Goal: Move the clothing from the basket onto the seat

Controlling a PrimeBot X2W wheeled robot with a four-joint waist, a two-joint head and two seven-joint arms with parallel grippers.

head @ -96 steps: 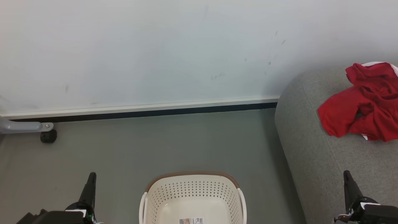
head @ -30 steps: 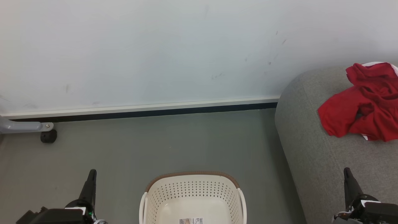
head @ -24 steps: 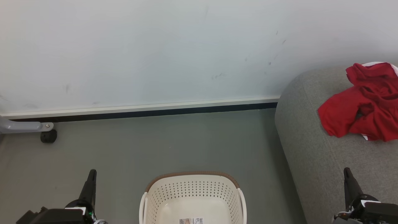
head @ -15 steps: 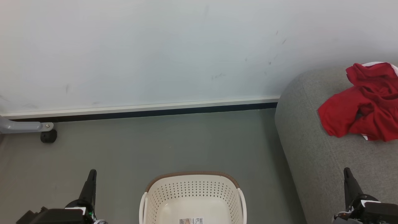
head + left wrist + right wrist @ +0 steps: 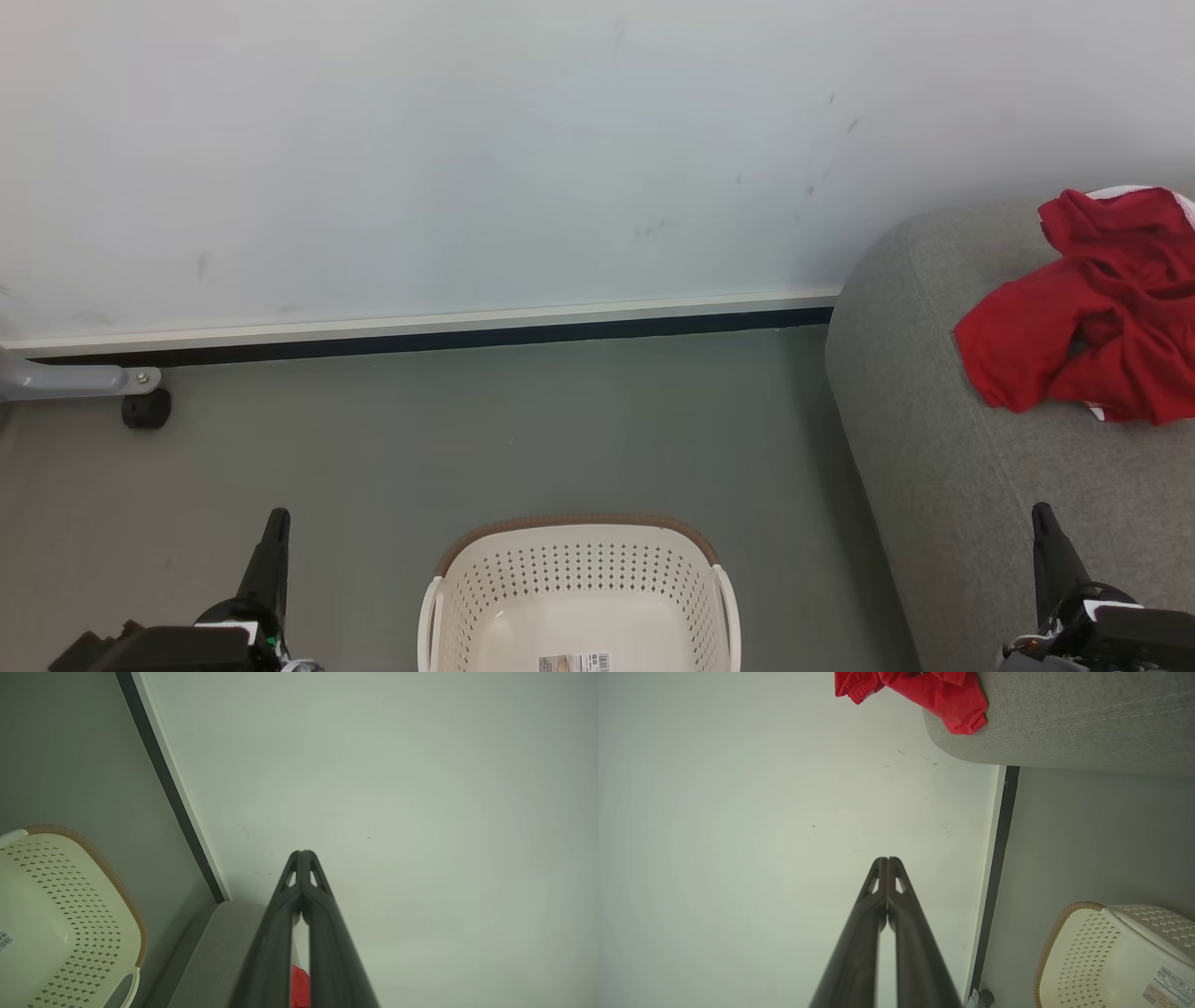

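The red clothing (image 5: pixel 1088 313) lies bunched on the grey seat (image 5: pixel 943 448) at the right, with a bit of white trim showing; it also appears as clothing (image 5: pixel 924 690) on the seat (image 5: pixel 1064 723) in the right wrist view. The cream basket (image 5: pixel 579 546) stands on the floor at bottom centre, its visible inside holding only a barcode label. My left gripper (image 5: pixel 276 518) is shut and holds nothing, left of the basket. My right gripper (image 5: pixel 1042 513) is shut and holds nothing, in front of the seat's near side. Shut fingertips show in both wrist views (image 5: pixel 302 853) (image 5: pixel 887 859).
A pale wall (image 5: pixel 467 159) with a dark skirting strip (image 5: pixel 429 338) runs behind the grey floor (image 5: pixel 523 420). A grey metal leg with a black caster (image 5: pixel 145 408) stands at the far left by the wall.
Both grippers sit a touch higher in the head view than about three seconds ago. Over the last second nothing has visibly moved.
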